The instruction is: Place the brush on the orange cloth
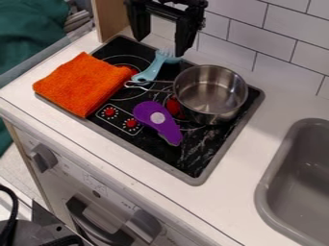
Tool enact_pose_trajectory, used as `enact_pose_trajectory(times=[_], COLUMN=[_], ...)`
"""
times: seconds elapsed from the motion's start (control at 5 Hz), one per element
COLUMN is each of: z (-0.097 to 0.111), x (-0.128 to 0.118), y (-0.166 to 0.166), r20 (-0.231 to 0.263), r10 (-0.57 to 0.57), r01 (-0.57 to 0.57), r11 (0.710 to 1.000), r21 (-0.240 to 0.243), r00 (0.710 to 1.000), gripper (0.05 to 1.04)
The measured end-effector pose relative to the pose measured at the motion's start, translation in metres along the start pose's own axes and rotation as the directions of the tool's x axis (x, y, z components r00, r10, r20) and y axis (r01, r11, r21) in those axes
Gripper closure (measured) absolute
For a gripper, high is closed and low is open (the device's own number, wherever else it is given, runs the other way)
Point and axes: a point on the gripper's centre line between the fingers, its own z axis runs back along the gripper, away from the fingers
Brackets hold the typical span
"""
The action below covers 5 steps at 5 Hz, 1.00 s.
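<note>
The gripper (pixel 160 47) hangs with fingers apart; the blue brush (pixel 151 70) lies on the stove (pixel 200 162), just below them in view — bristles nearest, handle slanting down-left beside the orange cloth (pixel 82 84); a grasp should cross that slant.

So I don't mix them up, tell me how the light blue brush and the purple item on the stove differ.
Colour: the brush is light blue; the purple item has a pale round spot.
Shape: the brush has a slim handle and pale bristles, while the purple item tapers from a broad, rounded end.
Place: the brush lies farther back, nearer the tiled wall; the purple item lies nearer the front.
Both rest on the black stovetop.
</note>
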Motion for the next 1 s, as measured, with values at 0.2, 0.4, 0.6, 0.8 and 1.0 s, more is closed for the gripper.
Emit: enact_pose_trajectory(times=[0.2,0.4,0.6,0.8,1.0], z=[-0.010,-0.019,-0.026,-0.038,-0.048], x=[-0.001,0.020,0.043,0.062,0.063], y=[-0.001,0.019,0.050,0.066,0.068], r20=[-0.033,-0.020,-0.001,0.002,-0.009], r10=[-0.003,0.030,0.085,0.087,0.067], r01=[0.002,-0.030,-0.085,-0.087,-0.067], r11=[1.000,1.000,0.996,0.996,0.998], r21=[-0.006,-0.009,0.003,0.005,-0.022], r00=[0.999,0.999,0.996,0.996,0.998], gripper=[0.079,0.079,0.079,0.079,0.079])
